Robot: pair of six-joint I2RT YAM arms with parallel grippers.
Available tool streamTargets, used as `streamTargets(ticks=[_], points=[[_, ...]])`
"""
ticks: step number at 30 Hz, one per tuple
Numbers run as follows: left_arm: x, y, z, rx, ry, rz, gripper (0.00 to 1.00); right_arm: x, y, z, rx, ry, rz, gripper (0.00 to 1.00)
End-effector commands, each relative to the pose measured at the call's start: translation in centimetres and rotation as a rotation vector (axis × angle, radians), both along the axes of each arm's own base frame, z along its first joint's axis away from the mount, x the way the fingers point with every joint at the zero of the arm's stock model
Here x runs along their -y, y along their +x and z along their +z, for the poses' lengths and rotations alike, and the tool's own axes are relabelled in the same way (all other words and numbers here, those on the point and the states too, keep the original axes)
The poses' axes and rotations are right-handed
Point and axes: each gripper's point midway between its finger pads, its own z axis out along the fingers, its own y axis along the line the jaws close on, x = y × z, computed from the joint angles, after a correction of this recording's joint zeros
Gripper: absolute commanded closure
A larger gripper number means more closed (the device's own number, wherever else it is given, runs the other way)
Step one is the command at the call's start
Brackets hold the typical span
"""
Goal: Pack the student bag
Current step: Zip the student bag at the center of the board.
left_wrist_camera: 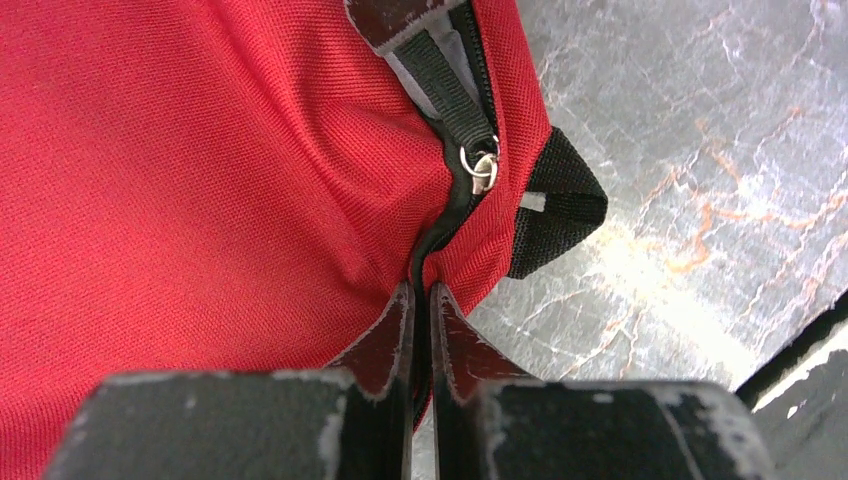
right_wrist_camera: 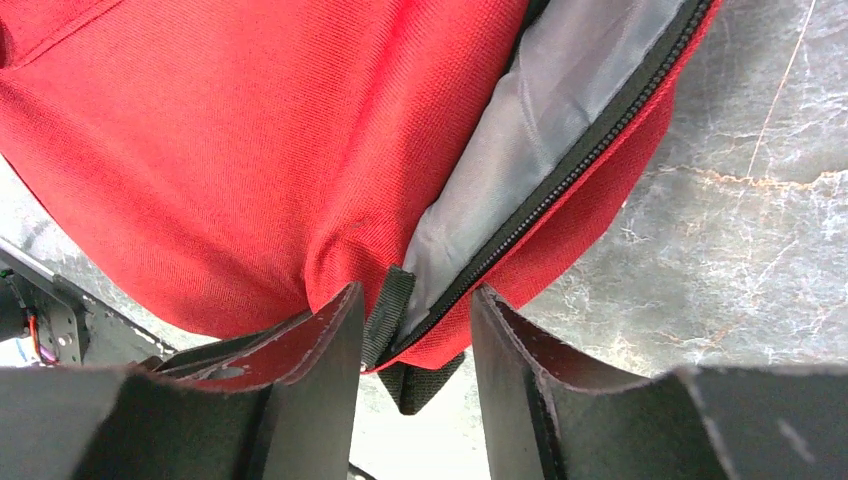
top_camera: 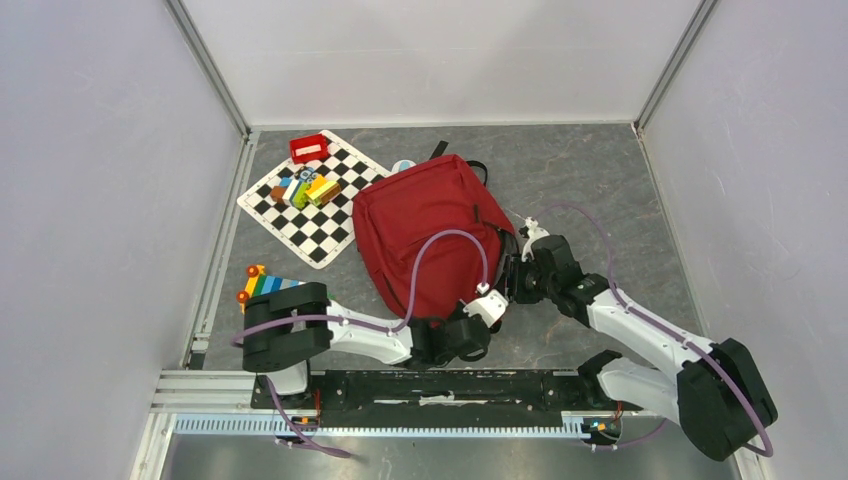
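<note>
The student bag (top_camera: 425, 235), a dark-red backpack, lies flat in the middle of the table. My left gripper (top_camera: 488, 302) is at its near right corner. In the left wrist view the left gripper (left_wrist_camera: 421, 290) is shut on the bag's (left_wrist_camera: 200, 150) black zipper seam, just below the metal zipper pull (left_wrist_camera: 484, 168). My right gripper (top_camera: 515, 272) is at the same corner. Seen from the right wrist, the right gripper (right_wrist_camera: 415, 295) stands open astride the bag's (right_wrist_camera: 250, 130) edge. The zipper there gapes, showing grey lining (right_wrist_camera: 520, 130).
A checkerboard mat (top_camera: 322, 235) with coloured blocks (top_camera: 308, 188) lies back left, and a small red box (top_camera: 309, 147) sits at its far corner. A rainbow-coloured toy (top_camera: 265, 284) lies by the left arm. A black strap loop (left_wrist_camera: 560, 200) sticks out at the bag's corner. Walls close in on three sides.
</note>
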Motion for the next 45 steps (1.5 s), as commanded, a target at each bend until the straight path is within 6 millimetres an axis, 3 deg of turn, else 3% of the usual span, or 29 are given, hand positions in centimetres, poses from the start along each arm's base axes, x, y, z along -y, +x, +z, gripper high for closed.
streamTargets(ticks=[1, 8, 14, 16, 26, 45], points=[[0.7, -0.1, -0.9, 0.024, -0.031, 0.089, 0.93, -0.3, 0.7, 0.8, 0.100, 0.025, 0.026, 0.50], [1.5, -0.4, -1.5, 0.043, -0.025, 0.136, 0.96, -0.1, 0.3, 0.0, 0.116, -0.005, 0.079, 0.51], [1.9, -0.3, -1.1, 0.046, -0.027, 0.145, 0.96, 1.3, 2.4, 3.7, 0.235, -0.085, 0.036, 0.51], [2.0, -0.4, -1.0, 0.042, -0.037, 0.143, 0.96, 1.6, 2.6, 4.0, 0.251, -0.101, 0.031, 0.50], [2.4, -0.7, -0.8, 0.025, -0.067, 0.131, 0.95, -0.1, 1.7, 1.6, 0.147, -0.069, 0.120, 0.55], [1.9, -0.8, -0.6, 0.019, -0.082, 0.143, 0.95, -0.3, -0.2, -1.3, 0.020, -0.045, 0.115, 0.60]])
